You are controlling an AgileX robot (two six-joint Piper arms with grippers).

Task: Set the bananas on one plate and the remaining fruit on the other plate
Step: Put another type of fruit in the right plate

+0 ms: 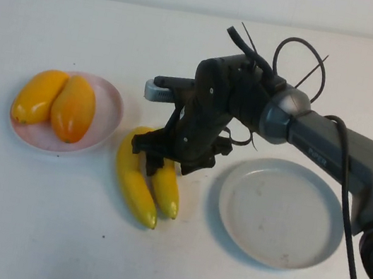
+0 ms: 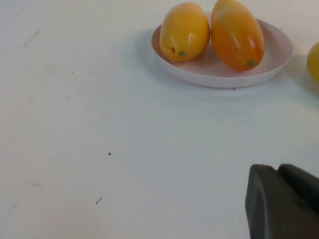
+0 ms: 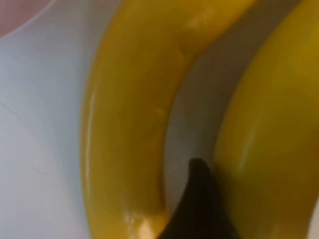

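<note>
Two yellow bananas (image 1: 138,181) lie side by side on the table between the plates. My right gripper (image 1: 159,155) is down on their upper ends. In the right wrist view one dark finger (image 3: 199,209) sits in the gap between the bananas, pressed against one banana (image 3: 269,124); the other finger is hidden. The two orange-yellow fruits (image 1: 55,103) lie on the pink plate (image 1: 109,109) at the left. The grey-blue plate (image 1: 281,213) stands bare at the right. My left gripper (image 2: 284,199) is out of the high view, low over the table near the pink plate (image 2: 224,74), fingers together.
The right arm and its cables (image 1: 329,145) reach in from the right over the far edge of the grey-blue plate. The white table (image 1: 29,221) is bare at the front left.
</note>
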